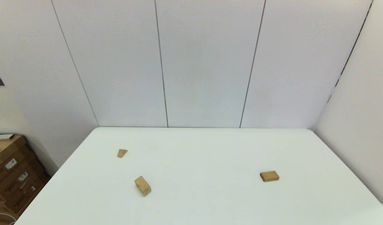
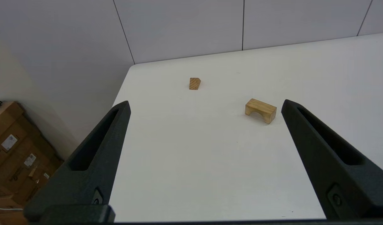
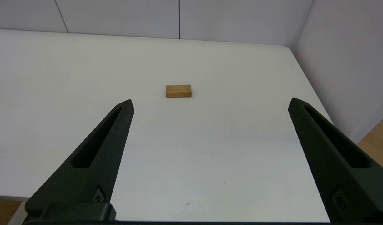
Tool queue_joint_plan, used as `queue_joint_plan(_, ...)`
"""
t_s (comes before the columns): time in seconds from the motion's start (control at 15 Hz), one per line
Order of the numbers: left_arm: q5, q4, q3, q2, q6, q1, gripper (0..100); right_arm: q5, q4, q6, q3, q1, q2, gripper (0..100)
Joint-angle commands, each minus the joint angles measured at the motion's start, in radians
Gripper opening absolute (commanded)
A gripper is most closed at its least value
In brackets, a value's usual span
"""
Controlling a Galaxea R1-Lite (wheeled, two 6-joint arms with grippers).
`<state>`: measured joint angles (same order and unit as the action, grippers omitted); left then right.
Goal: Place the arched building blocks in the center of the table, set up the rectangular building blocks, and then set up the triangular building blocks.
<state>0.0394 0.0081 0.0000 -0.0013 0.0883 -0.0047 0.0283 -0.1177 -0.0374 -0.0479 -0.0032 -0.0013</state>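
1. Left hand (image 2: pixel 205 104) and right hand (image 3: pixel 210 103) both hang spread and empty at the worktop's (image 1: pixel 204 150) near edge.
2. The arched block (image 1: pixel 143 186) sits left of centre; a skewed grasp could tip it.
3. The triangular wedge (image 1: pixel 122 153) lies far left and the rectangular slab (image 1: pixel 269 176) right; both stack later, so any off-centre arch placement compounds.

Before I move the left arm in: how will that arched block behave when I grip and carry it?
The arched block looks like solid wood, so probably rigid and light. It stands on two feet, hollow down; flat faces suggest no rolling and a steady grip. The left gripper hangs open, well short of it.
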Motion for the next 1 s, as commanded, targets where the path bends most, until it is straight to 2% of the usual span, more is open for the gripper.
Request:
queue_joint_plan(0.07, -0.001, 0.001, 0.0, 0.001, -0.01, 0.0, 100, 0.001, 0.0, 0.001, 0.0, 0.0, 0.0, 100)
queue_joint_plan(0.8, -0.006, -0.002, 0.0, 0.003, -0.028, 0.0, 100, 0.001, 0.0, -0.001, 0.0, 0.0, 0.0, 100)
queue_joint_plan(1.0, 0.004, 0.01, -0.063, 0.107, -0.012, 0.002, 100, 0.001, 0.0, 0.001, 0.0, 0.0, 0.0, 100)
